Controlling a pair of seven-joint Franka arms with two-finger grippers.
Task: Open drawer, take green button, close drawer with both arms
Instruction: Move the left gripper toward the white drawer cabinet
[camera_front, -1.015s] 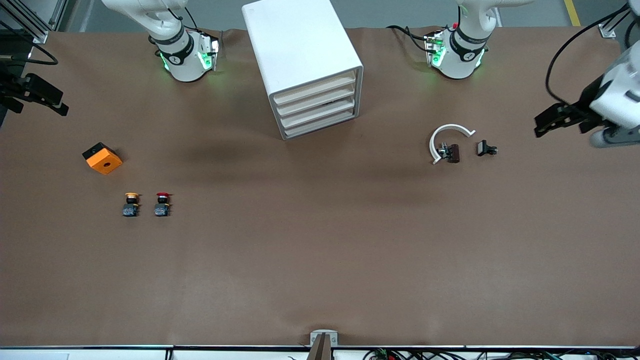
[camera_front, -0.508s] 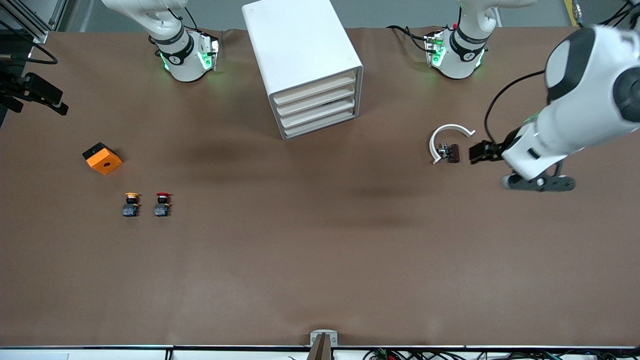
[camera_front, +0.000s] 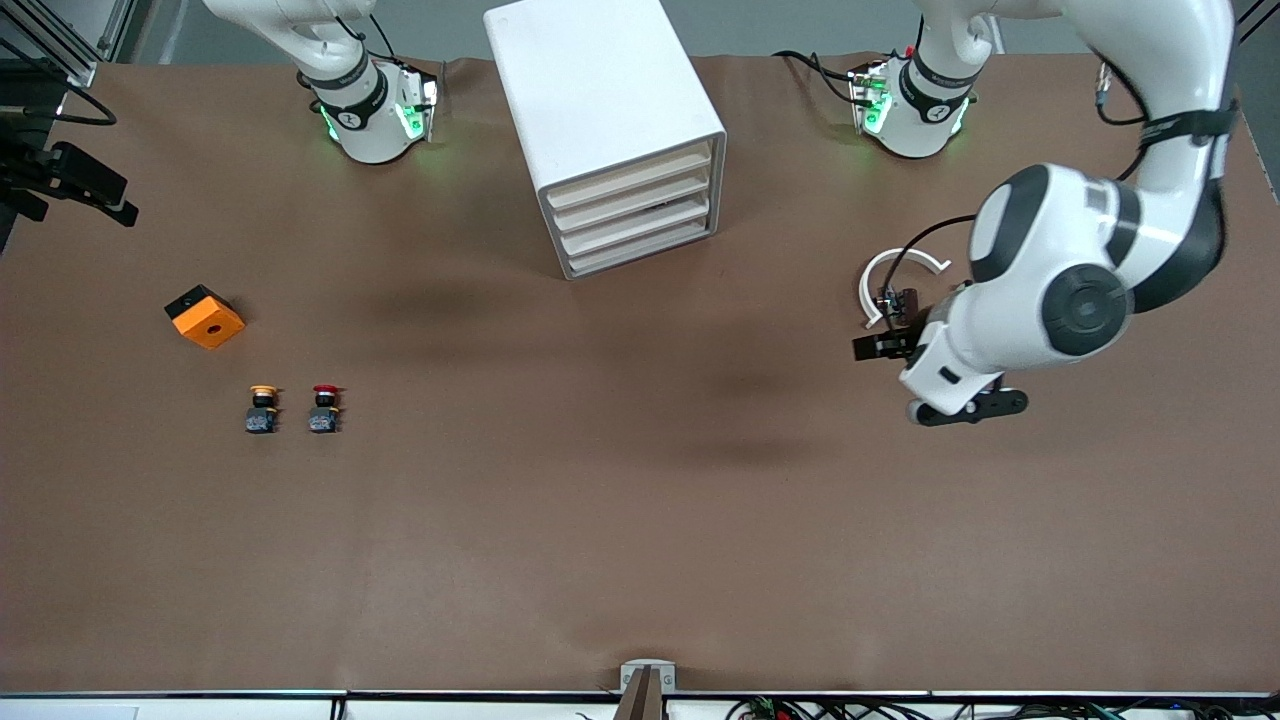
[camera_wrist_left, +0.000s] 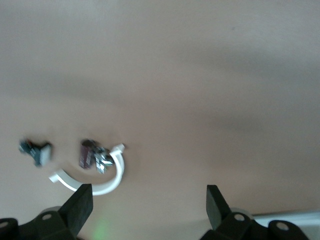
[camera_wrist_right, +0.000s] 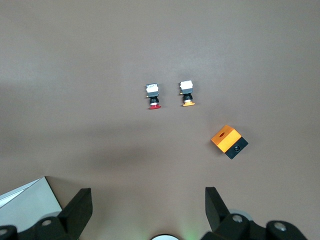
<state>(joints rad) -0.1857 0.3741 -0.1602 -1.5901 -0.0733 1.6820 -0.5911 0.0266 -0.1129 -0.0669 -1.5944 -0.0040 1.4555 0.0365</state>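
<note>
The glossy white boxy cabinet (camera_front: 605, 125) stands on the matte brown table (camera_front: 640, 520) between the arm bases. The drawer (camera_front: 640, 249), lowest of four flat cream fronts, is shut. No green-capped button is visible. The left gripper (camera_front: 872, 347) hovers, fingers (camera_wrist_left: 80, 207) apart and empty, over the table beside a curved white plastic piece (camera_front: 893, 277), well apart from the drawer. The right gripper (camera_wrist_right: 147, 210) waits high at its end, fingers spread.

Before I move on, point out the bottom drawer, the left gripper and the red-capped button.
bottom drawer (camera_front: 640, 252), front view, its cream front.
left gripper (camera_front: 862, 348), front view, between its fingertips.
red-capped button (camera_front: 324, 392), front view, its cap.
</note>
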